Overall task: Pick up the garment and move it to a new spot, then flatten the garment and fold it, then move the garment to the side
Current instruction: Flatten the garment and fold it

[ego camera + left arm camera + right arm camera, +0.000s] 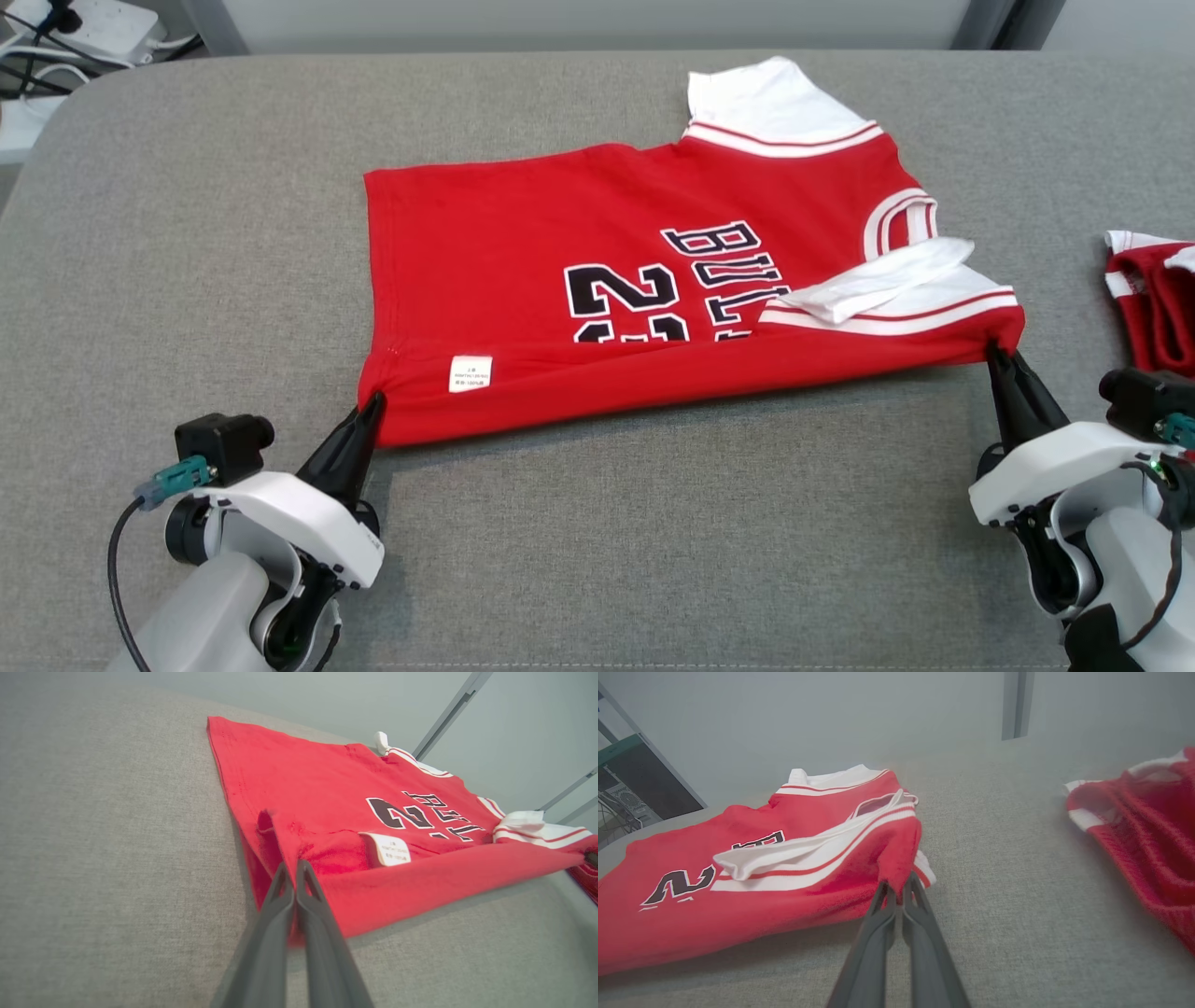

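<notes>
Your left fingers and right fingers gripped the near corners of the shirt, it seemed; you needed to lift both evenly

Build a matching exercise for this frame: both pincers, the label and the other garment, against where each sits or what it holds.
Things:
1. left pincer
2. right pincer
3. white label
4. second red garment

Places or states:
A. shut on the jersey at its striped-sleeve corner
B. lying apart at the right edge of the head view
C. shut on the jersey's hem corner
D. on the red cloth near the folded front edge

Pairs: 1-C, 2-A, 3-D, 4-B.
</notes>
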Robot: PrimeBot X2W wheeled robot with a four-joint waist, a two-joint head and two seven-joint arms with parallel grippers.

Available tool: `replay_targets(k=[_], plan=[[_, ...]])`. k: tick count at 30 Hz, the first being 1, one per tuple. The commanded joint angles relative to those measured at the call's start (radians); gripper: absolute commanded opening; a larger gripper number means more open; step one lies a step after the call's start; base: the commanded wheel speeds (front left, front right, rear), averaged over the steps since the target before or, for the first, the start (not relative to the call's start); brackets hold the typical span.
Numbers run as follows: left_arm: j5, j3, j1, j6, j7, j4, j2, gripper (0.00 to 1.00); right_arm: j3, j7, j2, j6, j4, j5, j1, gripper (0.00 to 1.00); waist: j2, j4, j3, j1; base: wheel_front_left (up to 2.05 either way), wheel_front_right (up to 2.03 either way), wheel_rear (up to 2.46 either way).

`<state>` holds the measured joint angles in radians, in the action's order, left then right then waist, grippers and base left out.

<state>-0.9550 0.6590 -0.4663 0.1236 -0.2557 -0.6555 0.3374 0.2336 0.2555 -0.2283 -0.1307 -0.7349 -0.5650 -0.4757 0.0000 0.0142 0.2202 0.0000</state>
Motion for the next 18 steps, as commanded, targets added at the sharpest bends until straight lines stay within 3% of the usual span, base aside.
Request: replay_targets(k=[1, 18], plan=[[-0.018, -0.037, -0.004, 0.007, -0.006, 0.007, 0.046, 0.0, 0.01, 0.006, -0.019, 0.0, 0.011, -0.012, 0.022, 0.0, 0.0, -0.004, -0.019, 0.0, 0.0, 0.0, 0.0], [-0.061, 0.037, 0.075, 0.007, -0.006, -0.084, 0.056, 0.0, 0.034, 0.006, -0.042, 0.0, 0.013, -0.048, 0.145, 0.0, 0.0, -0.015, -0.134, 0.0, 0.0, 0.0, 0.0]])
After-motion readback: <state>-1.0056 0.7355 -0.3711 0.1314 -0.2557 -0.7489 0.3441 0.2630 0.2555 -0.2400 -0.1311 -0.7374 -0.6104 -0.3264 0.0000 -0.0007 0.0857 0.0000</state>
